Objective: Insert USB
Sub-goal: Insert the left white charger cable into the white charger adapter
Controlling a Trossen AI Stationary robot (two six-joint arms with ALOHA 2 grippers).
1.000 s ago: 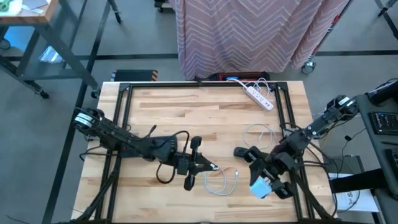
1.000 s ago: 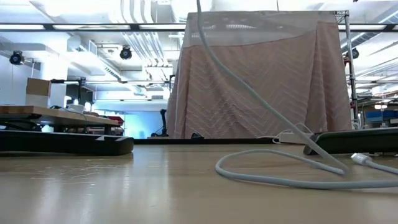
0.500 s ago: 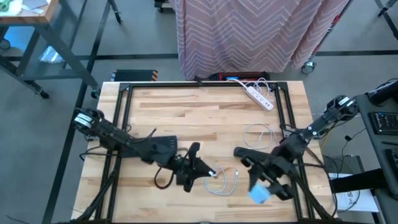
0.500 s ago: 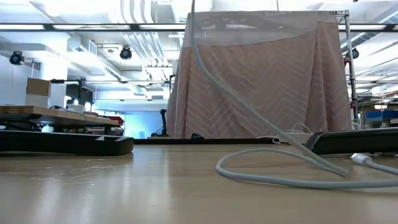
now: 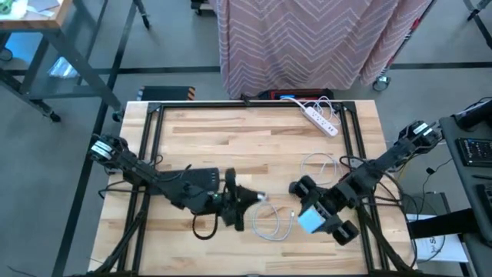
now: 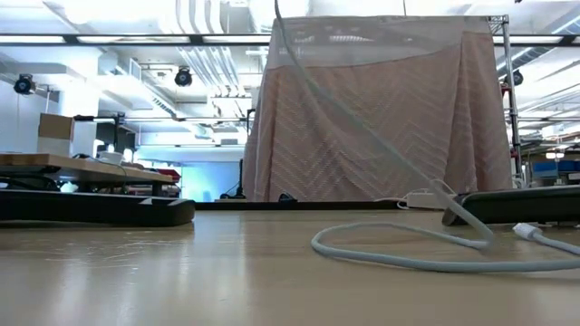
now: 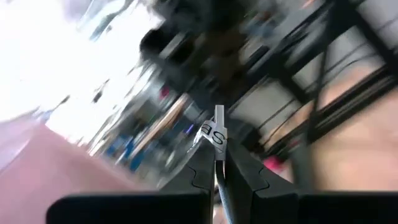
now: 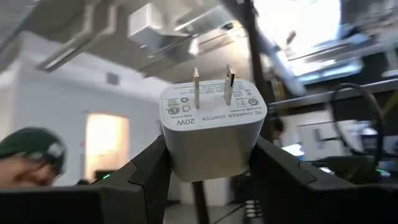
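My left gripper (image 5: 257, 199) is above the table's near middle, pointing toward the table's right, and is shut on the white USB cable's plug (image 7: 217, 132). From there the cable (image 6: 362, 136) drops to a loop (image 5: 270, 224) lying on the wood. Its other connector end (image 6: 526, 231) rests on the table. My right gripper (image 5: 311, 221) is just right of the loop, facing the left gripper, and is shut on the white 20W charger block (image 8: 210, 134). The block looks pale blue in the high view. My left gripper pinches the cable's plug body (image 7: 217, 142) between both fingers, which lie along it; the metal tip (image 7: 219, 114) sticks out past the fingertips. The fingers come in about level from the table's left. The plug is lifted clear and the cable trails slack to the table. My right gripper pinches the charger block by two opposite side faces (image 8: 171, 158) between its fingers (image 8: 273, 168). Its two prongs (image 8: 212, 87) point back at the wrist. It comes in roughly level from the table's right. The block is lifted clear of the table.
A white power strip (image 5: 321, 120) lies at the far right of the table, with a second coil of thin cable (image 5: 318, 164) nearer. A black frame rail (image 5: 150, 146) runs along each side. A fabric-draped rack (image 5: 315, 38) stands behind the far edge.
The right gripper has carried the charger toward the table's left and slightly toward the far edge, closer to the left gripper, turning as it went. The left gripper has turned with the plug and shifted slightly toward the far edge. The hanging cable has swung a little.
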